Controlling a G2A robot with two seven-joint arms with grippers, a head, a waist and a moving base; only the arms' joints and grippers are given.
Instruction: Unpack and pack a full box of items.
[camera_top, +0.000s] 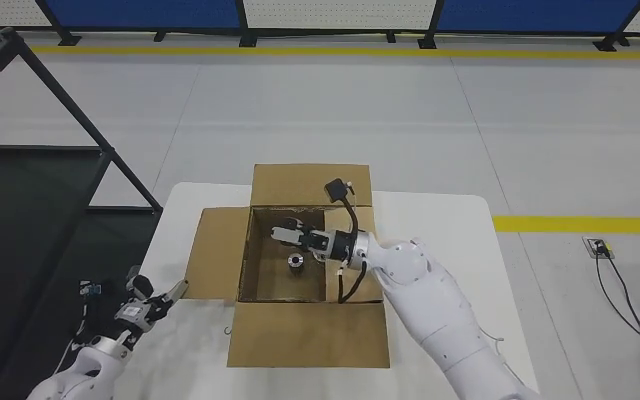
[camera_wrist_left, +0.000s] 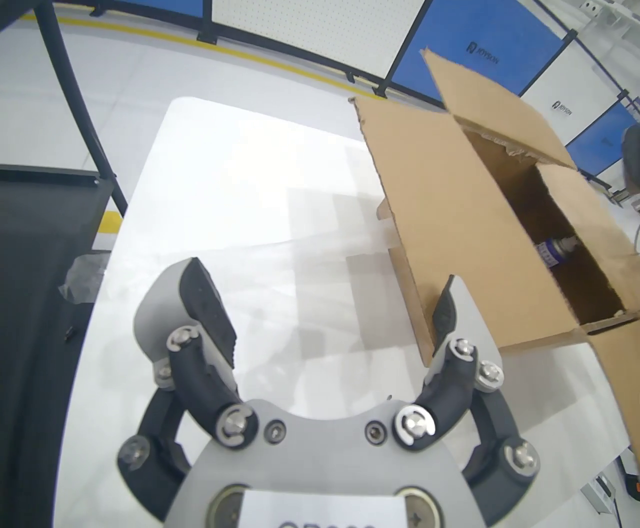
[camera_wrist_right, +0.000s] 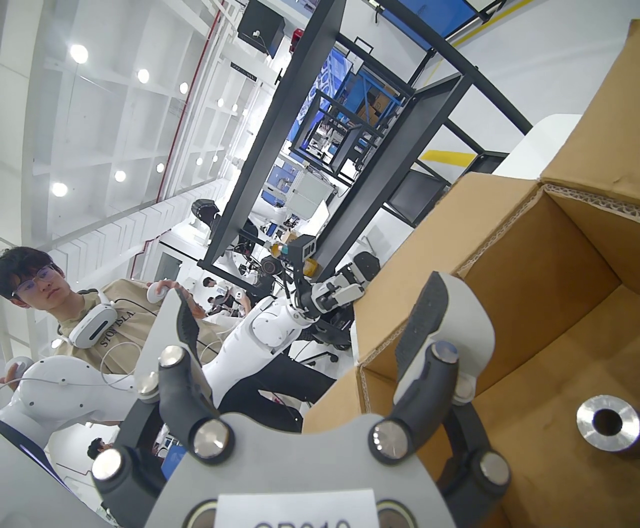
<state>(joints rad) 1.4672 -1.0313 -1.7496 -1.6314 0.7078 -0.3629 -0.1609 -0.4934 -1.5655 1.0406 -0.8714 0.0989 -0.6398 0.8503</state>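
The cardboard box (camera_top: 308, 335) is sitting in the middle of the table (camera_top: 440, 215) with its right flap folded in over part of the opening and the others folded out. A short metal cylinder (camera_top: 295, 263) with a bored centre is standing upright on the box floor, nearer the left wall than the right. The right gripper (camera_top: 287, 234) is hovering about level above the box opening on the far-wall side of the cylinder, above it and not touching, with its fingers spread wide and holding nothing. The left gripper (camera_top: 160, 298) is hovering by the table's left edge, close to the near corner of the box's left flap, equally wide and empty. The cylinder is looking like solid machined steel, so it is probably heavy for its size, rigid, not fragile, and slick on its polished face. The sensible hold is likely across the round outer wall, pads square on opposite sides and low enough that the weight is not tipping it out.
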